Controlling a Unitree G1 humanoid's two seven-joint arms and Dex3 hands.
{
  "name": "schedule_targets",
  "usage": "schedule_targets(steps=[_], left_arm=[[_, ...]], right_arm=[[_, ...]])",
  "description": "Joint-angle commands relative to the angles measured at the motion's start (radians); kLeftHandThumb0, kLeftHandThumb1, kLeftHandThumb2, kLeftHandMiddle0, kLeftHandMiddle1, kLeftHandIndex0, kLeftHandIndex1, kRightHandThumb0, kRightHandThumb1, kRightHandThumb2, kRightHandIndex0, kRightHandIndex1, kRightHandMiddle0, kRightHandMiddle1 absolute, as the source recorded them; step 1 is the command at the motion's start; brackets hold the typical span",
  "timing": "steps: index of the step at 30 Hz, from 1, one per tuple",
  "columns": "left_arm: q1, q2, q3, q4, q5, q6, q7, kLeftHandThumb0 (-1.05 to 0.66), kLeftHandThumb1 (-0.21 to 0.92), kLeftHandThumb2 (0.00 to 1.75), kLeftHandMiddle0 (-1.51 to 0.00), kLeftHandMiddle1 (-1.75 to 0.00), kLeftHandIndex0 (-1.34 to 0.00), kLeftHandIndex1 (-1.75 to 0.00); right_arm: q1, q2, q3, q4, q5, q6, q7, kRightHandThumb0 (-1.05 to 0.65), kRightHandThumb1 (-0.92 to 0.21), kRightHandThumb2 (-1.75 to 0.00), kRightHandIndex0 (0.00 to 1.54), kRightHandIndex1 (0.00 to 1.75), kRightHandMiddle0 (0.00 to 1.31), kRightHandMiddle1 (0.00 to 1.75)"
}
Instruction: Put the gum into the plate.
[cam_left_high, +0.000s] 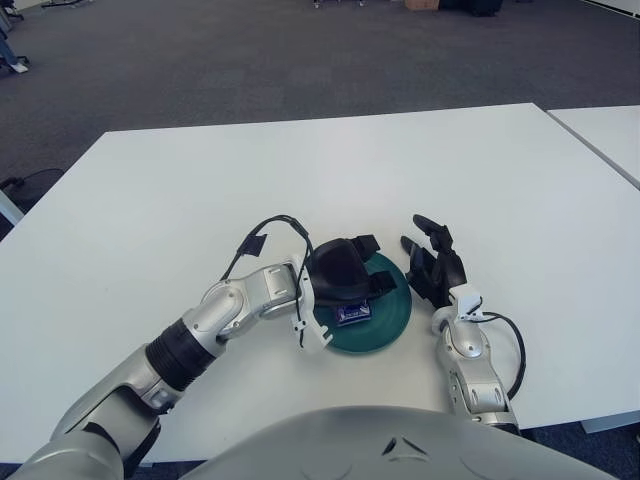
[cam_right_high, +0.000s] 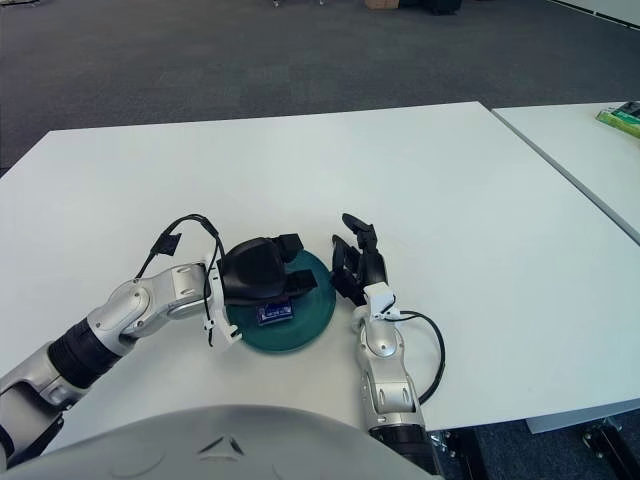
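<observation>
The gum (cam_left_high: 353, 315) lies in the green plate (cam_left_high: 392, 322), still held by the left hand (cam_left_high: 345, 272) (fingers closed on it), which is turned on its side. The right hand (cam_left_high: 432, 262) stands open beside the plate.

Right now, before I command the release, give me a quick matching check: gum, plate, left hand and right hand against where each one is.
1 gum
2 plate
3 left hand
4 right hand

a on the white table
b beside the plate's right rim, fingers spread
c over the plate
d low over the plate's middle, in the fingers

Pairs: 1-d, 2-a, 3-c, 4-b
</observation>
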Motion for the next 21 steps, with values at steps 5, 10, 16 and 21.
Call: schedule_targets(steps=[5,10,16,21], left_arm=[[0.051,-0.030,0.054,-0.043,-0.060,0.089,-0.056,-0.01,0.52,1.02,-0.42,-1.70,-0.40,-1.63],[0.062,-0.034,0.055,-0.075,-0.084,0.137,-0.151,-0.31,0.82,0.53,-0.39,-1.19,-0.18,-1.35],[0.046,-0.030,0.052,-0.098,-0.094,0.164,-0.250,-0.69,0.91,0.51,-0.47,-0.28,-0.02,-0.91],[0.038,-0.030,0.054,-0.103,-0.089,0.167,-0.276,-0.76,0.92,0.62,-0.42,-0.07,0.00,-0.69]], right_arm=[[0.025,-0.002,-0.002,0.038,0.003,0.055,0.004,-0.59,-0.92,-0.78,0.66,0.02,0.05,0.73],[0.024,-0.007,-0.001,0.036,0.015,0.055,0.023,-0.60,-0.92,-0.78,0.63,0.01,0.05,0.73],[0.019,-0.007,-0.005,0.036,0.027,0.054,0.038,-0.60,-0.92,-0.79,0.59,0.00,0.03,0.73],[0.017,-0.003,-0.009,0.034,0.035,0.059,0.046,-0.60,-0.92,-0.80,0.57,0.00,0.03,0.74]])
